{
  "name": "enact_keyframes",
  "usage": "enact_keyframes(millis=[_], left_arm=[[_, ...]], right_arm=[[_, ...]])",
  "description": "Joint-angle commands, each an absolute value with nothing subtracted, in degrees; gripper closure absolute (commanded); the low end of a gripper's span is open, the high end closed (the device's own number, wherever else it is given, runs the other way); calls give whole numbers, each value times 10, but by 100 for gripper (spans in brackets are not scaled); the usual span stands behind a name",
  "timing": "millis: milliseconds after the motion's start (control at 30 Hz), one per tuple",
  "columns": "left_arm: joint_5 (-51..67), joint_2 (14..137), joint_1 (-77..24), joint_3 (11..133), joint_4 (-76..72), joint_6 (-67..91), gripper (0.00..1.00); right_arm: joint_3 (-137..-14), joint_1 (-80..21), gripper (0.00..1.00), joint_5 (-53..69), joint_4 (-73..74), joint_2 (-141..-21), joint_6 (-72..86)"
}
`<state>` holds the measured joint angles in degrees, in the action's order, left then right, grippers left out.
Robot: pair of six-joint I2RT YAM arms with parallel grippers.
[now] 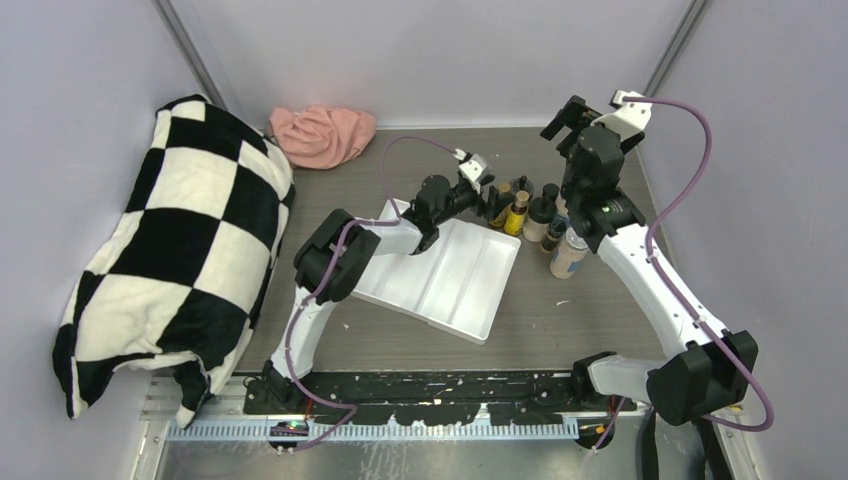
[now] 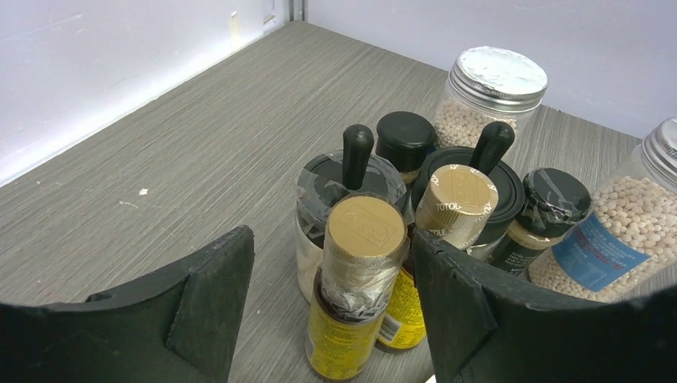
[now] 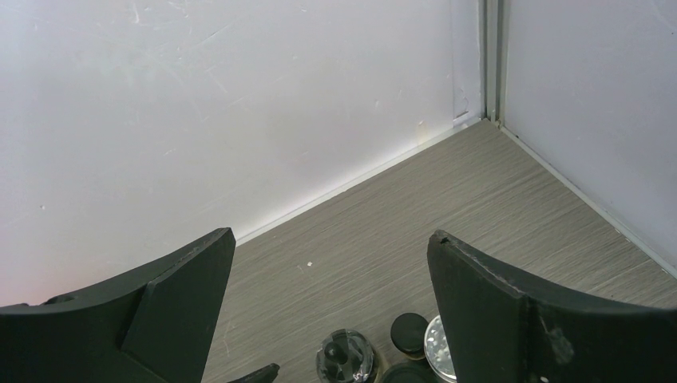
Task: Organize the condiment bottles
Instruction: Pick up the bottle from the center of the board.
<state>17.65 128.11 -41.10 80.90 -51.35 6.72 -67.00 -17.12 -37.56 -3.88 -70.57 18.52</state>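
The condiment bottles [image 1: 540, 218] stand bunched together on the table, right of the white tray [image 1: 450, 275]. My left gripper [image 2: 329, 259] is open and straddles the nearest slim yellow bottle [image 2: 345, 331] with its gold-brown cap. The right finger [image 2: 467, 307] sits close between it and a second yellow bottle [image 2: 457, 201]; the left finger stands well apart. Behind are two black-lidded jars [image 2: 345, 185], two tiny dark bottles [image 2: 405, 140] and two silver-lidded shakers [image 2: 493, 86]. My right gripper [image 1: 568, 112] is open and raised behind the cluster, and its view [image 3: 331, 255] shows only bottle tops [image 3: 348, 357] at the lower edge.
A black-and-white checked cushion [image 1: 170, 250] fills the left side. A pink cloth [image 1: 322, 135] lies at the back by the wall. The right wall runs close beside the bottles and the right arm [image 1: 650, 270].
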Motion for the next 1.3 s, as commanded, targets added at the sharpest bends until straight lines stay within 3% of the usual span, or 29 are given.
enact_keyframes(millis=[0, 200, 400, 567, 800, 900, 1267], left_arm=[[189, 1284, -407, 835, -525, 74, 27], [192, 1290, -407, 844, -519, 76, 29], [191, 1294, -407, 846, -517, 80, 40], [190, 1295, -408, 846, -515, 81, 64], [187, 1293, -407, 841, -516, 81, 84], [186, 1291, -408, 839, -517, 82, 99], [163, 1279, -410, 811, -543, 82, 100]], right_arm=[[-698, -170, 4, -379, -62, -706, 181], [-699, -170, 4, -379, -62, -707, 181], [-700, -170, 5, -380, -62, -707, 178], [-700, -170, 6, -380, -62, -709, 178], [-699, -170, 7, -377, -60, -711, 181], [-698, -170, 7, -378, -59, -710, 181], [-697, -170, 7, -376, -55, -706, 186]])
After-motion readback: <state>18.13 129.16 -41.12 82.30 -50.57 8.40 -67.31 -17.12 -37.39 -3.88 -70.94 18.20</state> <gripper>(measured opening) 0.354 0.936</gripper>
